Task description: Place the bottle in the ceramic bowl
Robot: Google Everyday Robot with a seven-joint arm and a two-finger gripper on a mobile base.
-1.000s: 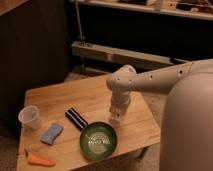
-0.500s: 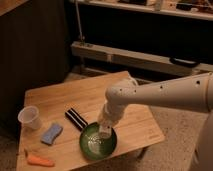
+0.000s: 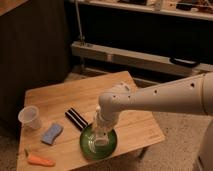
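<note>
Bottle: not separately visible in the camera view; the hand hangs low over the ceramic bowl and its bulk covers whatever lies beneath. Whether the bottle is in the hand or already in the bowl cannot be told, but the hand is opening.

Camera view, risks, as judgement:
- A release from above the rim could let the bottle bounce on the glossy bowl and roll out onto the table.
- The bowl sits near the table's front edge, directly under the hand; a downward push or sideways drag could slide it toward that edge.
- The dark striped object lies just beside the hand, up and left; a wide retreat could clip it.

Count:
- Ceramic bowl, dark green: one, beneath the hand.
- Dark striped object: one.
- Clear cup: one, well left of the hand.
- Blue sponge: one, left of the hand.
- Orange carrot-like item: one, left and below.
- Table, wooden: one.
- Bottle: none confirmed in sight.
</note>
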